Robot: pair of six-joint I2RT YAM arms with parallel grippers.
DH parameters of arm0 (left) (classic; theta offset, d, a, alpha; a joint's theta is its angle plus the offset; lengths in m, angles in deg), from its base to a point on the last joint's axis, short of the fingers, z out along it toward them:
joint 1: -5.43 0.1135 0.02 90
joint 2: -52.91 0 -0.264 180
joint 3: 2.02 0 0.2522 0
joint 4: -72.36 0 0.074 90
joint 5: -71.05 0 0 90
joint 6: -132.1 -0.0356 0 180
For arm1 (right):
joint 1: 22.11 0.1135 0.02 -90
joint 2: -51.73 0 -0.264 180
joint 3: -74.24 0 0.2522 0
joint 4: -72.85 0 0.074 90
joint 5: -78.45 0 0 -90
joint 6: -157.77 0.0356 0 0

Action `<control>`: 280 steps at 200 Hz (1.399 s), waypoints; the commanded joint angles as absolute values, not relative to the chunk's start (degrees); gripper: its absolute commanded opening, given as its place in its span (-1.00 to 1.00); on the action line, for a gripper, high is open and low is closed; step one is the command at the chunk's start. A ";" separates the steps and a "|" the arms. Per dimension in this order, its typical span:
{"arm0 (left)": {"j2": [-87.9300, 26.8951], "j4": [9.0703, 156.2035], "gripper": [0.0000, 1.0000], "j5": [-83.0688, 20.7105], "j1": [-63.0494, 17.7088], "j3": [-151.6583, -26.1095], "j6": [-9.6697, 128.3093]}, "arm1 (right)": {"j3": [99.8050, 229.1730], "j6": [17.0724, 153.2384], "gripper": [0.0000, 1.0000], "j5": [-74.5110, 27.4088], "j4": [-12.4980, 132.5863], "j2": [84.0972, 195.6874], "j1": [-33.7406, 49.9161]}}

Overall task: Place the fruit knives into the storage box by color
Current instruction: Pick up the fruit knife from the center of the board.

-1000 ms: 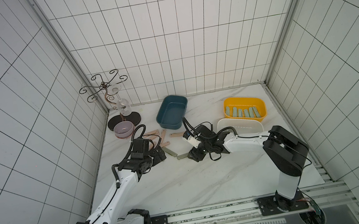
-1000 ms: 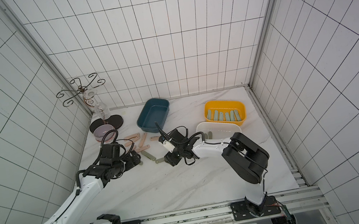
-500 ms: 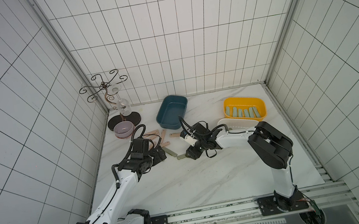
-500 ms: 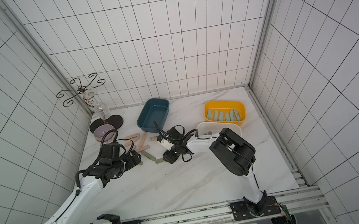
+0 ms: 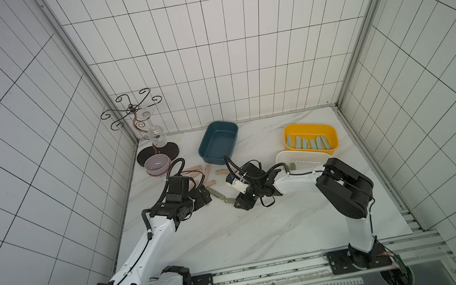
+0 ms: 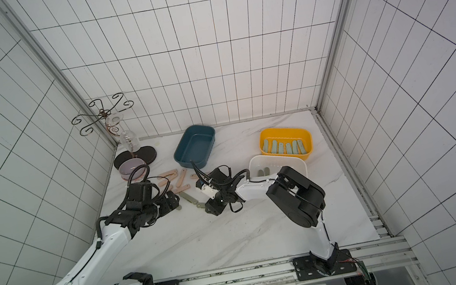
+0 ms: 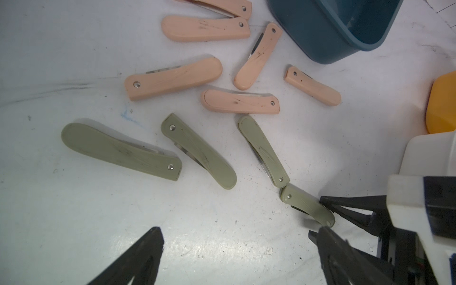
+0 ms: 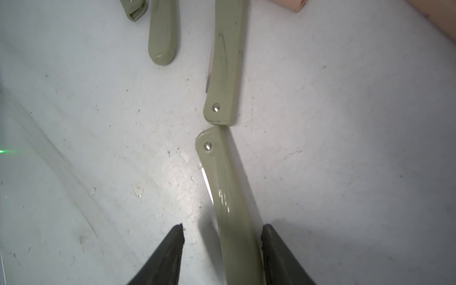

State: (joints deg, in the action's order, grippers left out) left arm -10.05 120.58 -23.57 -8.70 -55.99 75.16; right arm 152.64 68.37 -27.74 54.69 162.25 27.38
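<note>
Several peach-pink fruit knives (image 7: 172,79) and olive ones (image 7: 197,150) lie loose on the white table, left of centre. My right gripper (image 8: 223,225) is low over the nearest olive knife (image 8: 222,177). Its jaws stand on either side of the handle, one close against it, with a gap on the other side. In both top views it (image 5: 239,206) sits at that knife's end (image 5: 230,208). My left gripper (image 7: 237,230) stands wide open over bare table next to the olive knives. Mint knives (image 5: 309,143) lie in the yellow storage box (image 5: 333,143). Two olive ones (image 6: 263,172) lie in the white box (image 5: 309,159).
An empty blue box (image 5: 217,159) stands behind the peach knives. At the back left are a wire glass rack (image 5: 132,109) with a hanging glass (image 5: 156,134) and a pale pink bowl (image 5: 157,165). Tiled walls enclose three sides. The arms' mounting rail (image 5: 274,268) runs along the front.
The right gripper's jaws have come closer together around the olive knife, and its arm has shifted slightly. The left arm has not moved.
</note>
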 commanded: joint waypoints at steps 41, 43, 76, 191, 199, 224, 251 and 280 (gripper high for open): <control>-9.23 118.99 0.95 -24.01 -8.48 -55.51 76.20 | 148.18 69.78 -0.06 -14.55 50.53 160.43 32.89; -9.23 118.99 0.95 -23.99 -8.51 -55.55 76.18 | 148.24 69.83 -0.06 -14.15 50.38 160.49 33.03; -9.14 118.64 0.94 -24.27 -8.53 -55.20 76.64 | 149.57 72.59 -0.11 -9.31 48.84 161.93 33.65; -9.14 118.37 0.95 -24.41 -8.53 -55.07 76.82 | 151.94 75.98 -0.49 -9.05 47.27 164.18 35.18; -9.14 118.31 0.95 -24.41 -8.59 -55.07 76.82 | 151.81 75.86 -0.53 -9.43 47.41 163.97 35.18; -9.30 118.29 0.95 -24.53 -8.50 -55.32 76.82 | 151.48 75.86 -0.70 -9.79 47.40 162.89 35.18; -9.32 118.29 0.95 -24.67 -8.58 -55.56 76.90 | 151.17 76.03 -0.73 -9.37 47.07 161.16 35.01; -9.31 118.29 0.94 -24.95 -8.61 -55.77 76.89 | 149.96 76.46 -0.75 -8.32 46.78 158.33 33.97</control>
State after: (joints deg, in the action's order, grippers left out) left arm -10.05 119.96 -24.67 -8.70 -55.61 76.19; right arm 151.42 75.83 -7.78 52.09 160.50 34.51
